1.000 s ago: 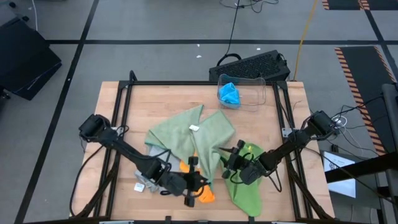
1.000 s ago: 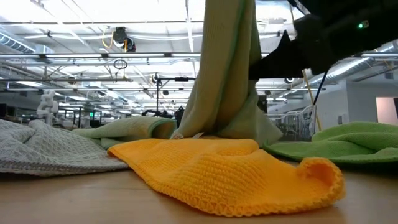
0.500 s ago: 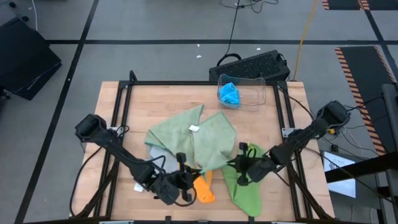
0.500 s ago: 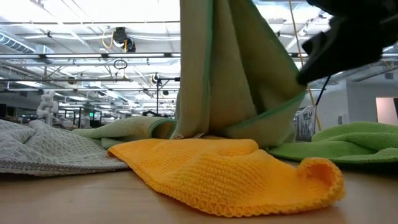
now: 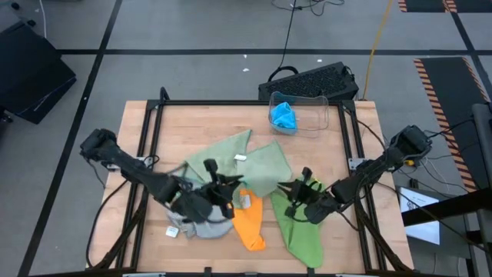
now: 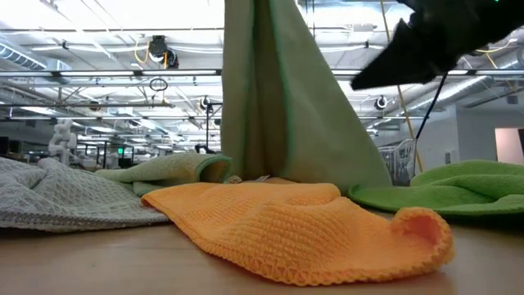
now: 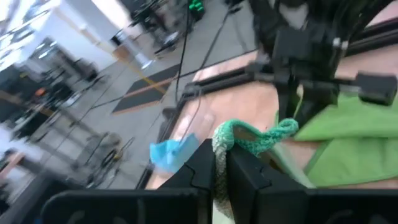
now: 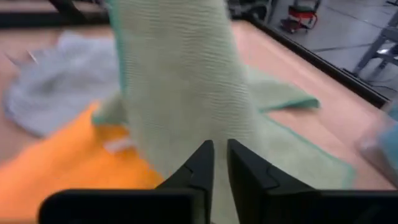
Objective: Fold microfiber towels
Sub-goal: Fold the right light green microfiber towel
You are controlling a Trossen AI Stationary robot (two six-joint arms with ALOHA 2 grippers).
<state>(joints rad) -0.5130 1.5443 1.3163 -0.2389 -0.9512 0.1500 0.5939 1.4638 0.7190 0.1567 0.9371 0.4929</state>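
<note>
Sage towel (image 5: 257, 165) hangs pinched in left gripper (image 5: 217, 187), above the orange towel (image 5: 247, 223).

Wooden table (image 5: 154, 131) under towels (image 5: 254, 165) and clear bin (image 5: 311, 115).

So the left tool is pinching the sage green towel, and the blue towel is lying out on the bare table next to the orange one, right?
Not quite. The left tool does pinch the sage green towel, but the blue towel sits inside the clear container at the table's far edge, well away from the orange towel. The high view shows it.
</note>
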